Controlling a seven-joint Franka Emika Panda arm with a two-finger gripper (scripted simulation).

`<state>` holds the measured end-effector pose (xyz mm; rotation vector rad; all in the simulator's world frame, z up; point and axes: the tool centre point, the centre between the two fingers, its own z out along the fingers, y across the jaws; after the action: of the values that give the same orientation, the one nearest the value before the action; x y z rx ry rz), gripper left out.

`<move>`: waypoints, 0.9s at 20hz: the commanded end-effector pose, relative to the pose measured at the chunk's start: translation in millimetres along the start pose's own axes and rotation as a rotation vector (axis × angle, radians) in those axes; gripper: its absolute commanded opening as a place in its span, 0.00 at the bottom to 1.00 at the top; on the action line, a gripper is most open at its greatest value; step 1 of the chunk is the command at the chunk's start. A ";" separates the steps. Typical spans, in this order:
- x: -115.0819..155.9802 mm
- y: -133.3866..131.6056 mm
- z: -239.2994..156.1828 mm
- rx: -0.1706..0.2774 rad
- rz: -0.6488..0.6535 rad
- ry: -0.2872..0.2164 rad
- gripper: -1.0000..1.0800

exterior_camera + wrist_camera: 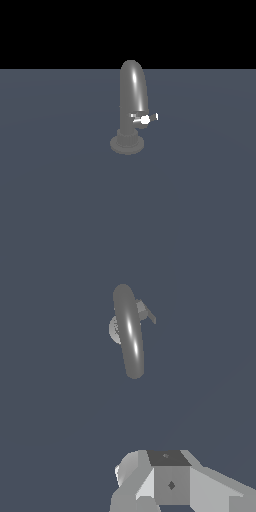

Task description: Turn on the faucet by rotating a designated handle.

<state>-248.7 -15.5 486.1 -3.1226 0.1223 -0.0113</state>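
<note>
1. Faucet (133,95), a glossy dark-grey metal pipe arched over at the top, rises from a round stepped base on the flat slate-grey desk (60,200), near the middle of the exterior view.
2. Handle (145,119), a tiny bright silver-white lever with a rounded knob, juts sideways from the lower part of the pipe toward the exterior view's right; it is far thinner than the pipe and sits above the base.
3. The arm does not appear in the exterior view at all, so the tool is well apart from the faucet.
4. In the wrist view only part of the white and grey tool (170,481) shows at the frame's edge; its fingertips are cut off, so I cannot tell whether it is spread or pressed together. It grips nothing that can be seen.
5. From the wrist camera the pipe is seen from above as a long shiny oval, with the handle a small grey stub (148,313) projecting off one flank near the base end.
6. The deciding relation: the faucet lies ahead of and below the tool, with open desk between them, and the lever's long axis runs crosswise to the pipe.
7. My judgement: the reach has hardly begun; the tool must travel forward and descend to the lever's side of the pipe, meeting the knob end rather than the thick pipe.
</note>
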 end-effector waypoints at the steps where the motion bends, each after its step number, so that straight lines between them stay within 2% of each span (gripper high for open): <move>1: 0.0 0.0 0.0 0.000 0.000 0.000 0.00; 10: 9.2 -3.1 0.0 0.009 0.025 -0.031 0.00; 18: 33.4 -10.0 1.3 0.034 0.091 -0.114 0.00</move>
<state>-220.3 -9.2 485.7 -3.0808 0.2374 0.1344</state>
